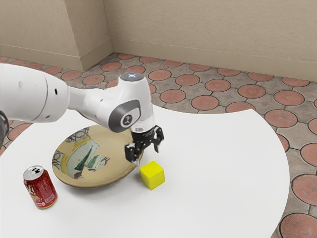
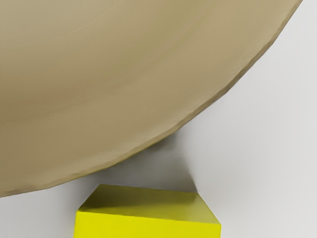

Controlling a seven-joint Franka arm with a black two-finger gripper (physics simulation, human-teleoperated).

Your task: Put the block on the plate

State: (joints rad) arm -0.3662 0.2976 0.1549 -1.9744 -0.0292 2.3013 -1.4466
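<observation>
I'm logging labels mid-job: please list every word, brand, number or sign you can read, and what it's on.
No text is readable.
Can: pale lettering and small print on its side, too small to read.
Arm: round emblem on a dark patch, too small to make out.
Plate: painted pattern, no readable text.
Block: none on the visible faces.

The spread pincer [image 1: 147, 157] hangs near the yellow block [image 1: 152, 176].
</observation>
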